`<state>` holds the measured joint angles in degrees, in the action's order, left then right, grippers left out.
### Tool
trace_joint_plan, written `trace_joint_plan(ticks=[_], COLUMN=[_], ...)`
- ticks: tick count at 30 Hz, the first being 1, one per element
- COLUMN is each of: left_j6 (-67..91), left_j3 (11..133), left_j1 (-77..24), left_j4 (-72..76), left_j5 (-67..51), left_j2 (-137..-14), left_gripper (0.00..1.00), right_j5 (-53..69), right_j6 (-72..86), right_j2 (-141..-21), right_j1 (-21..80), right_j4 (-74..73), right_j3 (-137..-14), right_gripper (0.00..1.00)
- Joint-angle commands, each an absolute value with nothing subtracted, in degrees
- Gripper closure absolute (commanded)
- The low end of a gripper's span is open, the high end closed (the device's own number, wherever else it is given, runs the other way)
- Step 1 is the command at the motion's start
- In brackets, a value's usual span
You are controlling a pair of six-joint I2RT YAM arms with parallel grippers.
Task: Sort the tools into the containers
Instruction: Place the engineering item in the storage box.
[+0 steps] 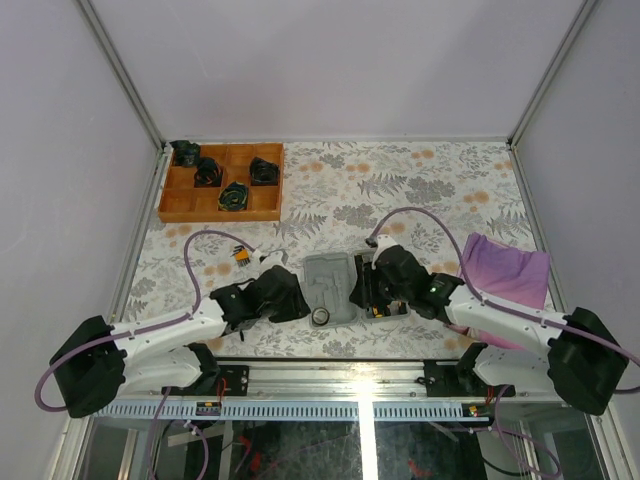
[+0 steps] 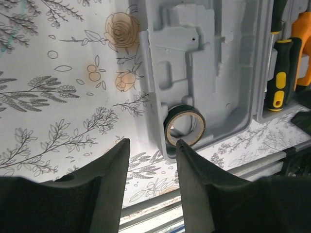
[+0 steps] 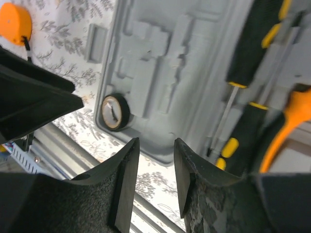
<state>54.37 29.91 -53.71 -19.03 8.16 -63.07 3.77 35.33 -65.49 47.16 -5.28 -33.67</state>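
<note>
My left gripper (image 2: 151, 143) and right gripper (image 3: 155, 141): both part-open, empty, over the grey case's (image 2: 214, 73) near edge, by a tape roll (image 2: 184, 125).

No writing, label or number can be read anywhere.

The table (image 1: 400, 190), covered in a floral print, carried a wooden tray (image 1: 180, 203) at its far left, an opened grey case (image 1: 328, 278) near the middle, an orange hex key set (image 1: 241, 256) just left of it, and a purple cloth (image 1: 505, 268) on the right.
</note>
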Motion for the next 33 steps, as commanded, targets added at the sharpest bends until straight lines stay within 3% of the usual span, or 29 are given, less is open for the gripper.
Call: trace_joint_plan(ticks=[1,16,33], left_j6=[52.76,51.59,51.24], left_j3=[27.78,25.19,25.15], left_j1=[-52.00,-51.33,-51.34], left_j4=[-8.56,-4.13,-4.11], left_j5=[3.39,1.75,2.18], left_j2=[-61.56,-66.54,-69.82], left_gripper=[0.59,0.68,0.69], right_j5=[7.64,12.57,12.15], right_j6=[39.91,42.21,42.05], right_j2=[-69.82,-80.07,-86.08], right_j1=[51.04,54.02,55.09], right_j4=[1.72,6.20,5.30], right_j3=[-36.04,-39.30,-42.14], right_gripper=[0.59,0.68,0.76])
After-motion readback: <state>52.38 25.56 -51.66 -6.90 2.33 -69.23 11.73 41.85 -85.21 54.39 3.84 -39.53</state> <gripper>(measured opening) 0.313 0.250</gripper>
